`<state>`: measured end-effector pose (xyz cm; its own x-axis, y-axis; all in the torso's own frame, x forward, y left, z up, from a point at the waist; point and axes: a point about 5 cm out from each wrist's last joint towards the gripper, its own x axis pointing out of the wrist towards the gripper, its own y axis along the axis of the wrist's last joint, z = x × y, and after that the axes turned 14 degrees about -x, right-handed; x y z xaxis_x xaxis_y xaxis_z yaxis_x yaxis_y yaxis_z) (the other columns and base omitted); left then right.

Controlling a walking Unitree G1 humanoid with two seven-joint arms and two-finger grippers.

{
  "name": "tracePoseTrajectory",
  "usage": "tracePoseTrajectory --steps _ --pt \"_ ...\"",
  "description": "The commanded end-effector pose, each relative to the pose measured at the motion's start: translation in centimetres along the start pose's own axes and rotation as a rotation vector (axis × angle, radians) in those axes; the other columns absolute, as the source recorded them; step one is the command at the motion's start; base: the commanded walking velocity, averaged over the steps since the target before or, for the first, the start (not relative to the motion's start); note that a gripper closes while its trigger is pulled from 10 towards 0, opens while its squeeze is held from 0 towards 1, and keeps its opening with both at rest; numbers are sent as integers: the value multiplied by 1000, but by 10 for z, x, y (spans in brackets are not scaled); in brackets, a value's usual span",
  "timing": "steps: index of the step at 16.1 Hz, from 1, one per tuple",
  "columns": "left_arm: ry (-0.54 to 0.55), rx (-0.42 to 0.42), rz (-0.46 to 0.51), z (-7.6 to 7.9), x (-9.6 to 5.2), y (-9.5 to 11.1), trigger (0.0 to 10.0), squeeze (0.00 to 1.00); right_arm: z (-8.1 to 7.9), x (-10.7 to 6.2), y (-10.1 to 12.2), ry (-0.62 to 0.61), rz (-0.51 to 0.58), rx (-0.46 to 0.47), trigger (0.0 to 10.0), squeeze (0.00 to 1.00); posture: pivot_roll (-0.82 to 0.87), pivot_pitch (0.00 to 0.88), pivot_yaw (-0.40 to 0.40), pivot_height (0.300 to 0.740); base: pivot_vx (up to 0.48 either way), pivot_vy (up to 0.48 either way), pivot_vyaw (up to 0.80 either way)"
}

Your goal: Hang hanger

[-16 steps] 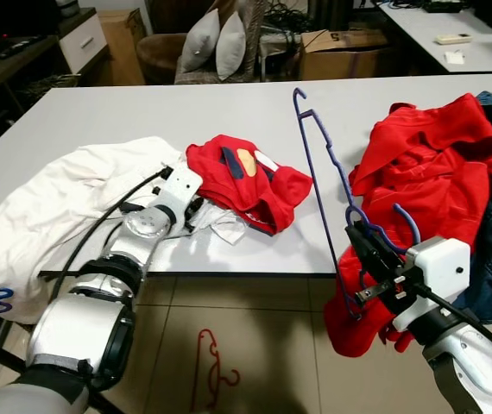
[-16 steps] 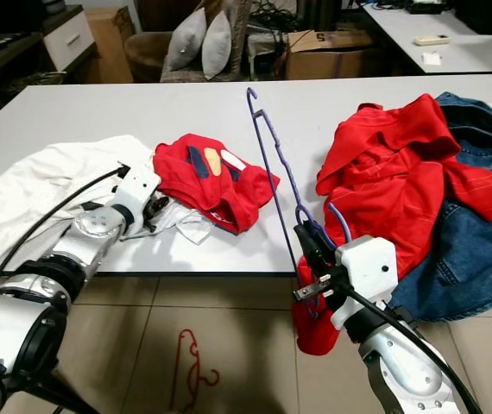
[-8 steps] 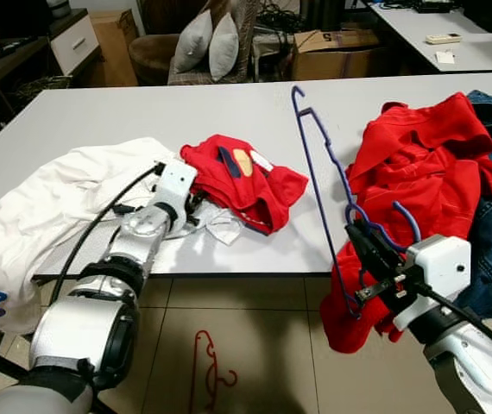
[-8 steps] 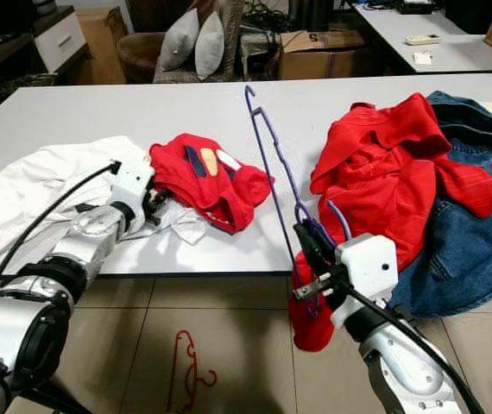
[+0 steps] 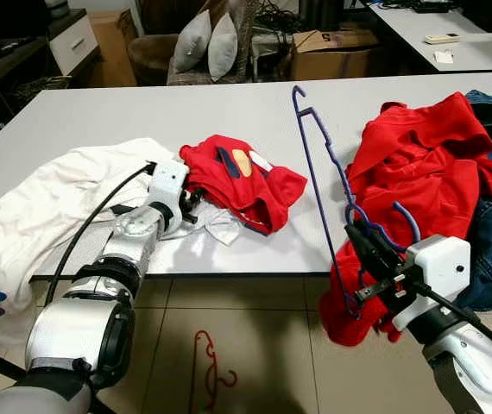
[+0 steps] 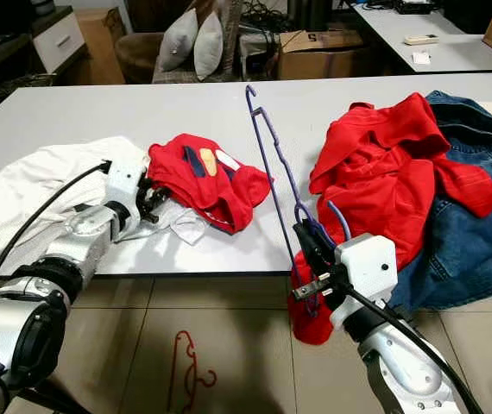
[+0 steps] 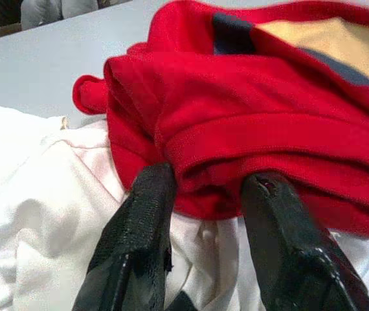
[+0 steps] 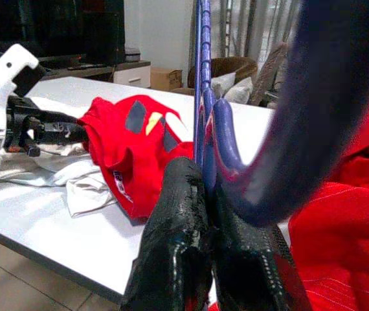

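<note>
Two grippers are at work over the table (image 5: pixel 99 112): at the left, the left gripper (image 7: pixel 204 194) rests on the white cloth (image 5: pixel 47 198), fingers spread against the folded edge of the small red garment (image 5: pixel 242 177). Rightward, the right gripper (image 8: pixel 207 214) pinches the purple hanger (image 5: pixel 315 164) upright near the table's front edge. This looks like the garment pickup; next, the left fingers need to close on that fold.
</note>
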<state>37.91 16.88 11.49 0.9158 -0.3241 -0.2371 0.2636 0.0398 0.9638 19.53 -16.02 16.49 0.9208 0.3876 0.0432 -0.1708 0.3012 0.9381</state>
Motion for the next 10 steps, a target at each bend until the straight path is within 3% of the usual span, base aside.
tracePoseTrajectory --steps 1,7,9,10 --pt "-8 -11 19 -3 -1 4 10000 0 -3 2 3 10 15 3 10000 0 -174 0 105 740 0 0 0" --pt "-145 -50 -44 1 -3 -2 10000 0 -3 0 3 10 13 1 10000 0 -184 0 115 740 0 0 0" --pt "-185 88 -137 -6 -9 -7 10000 0 -3 -1 3 7 10 -4 10000 0 -186 0 118 740 0 0 0" --pt "-155 167 -151 -13 -11 -5 10000 0 -2 -1 3 3 9 -5 10000 0 -183 0 120 740 0 0 0"
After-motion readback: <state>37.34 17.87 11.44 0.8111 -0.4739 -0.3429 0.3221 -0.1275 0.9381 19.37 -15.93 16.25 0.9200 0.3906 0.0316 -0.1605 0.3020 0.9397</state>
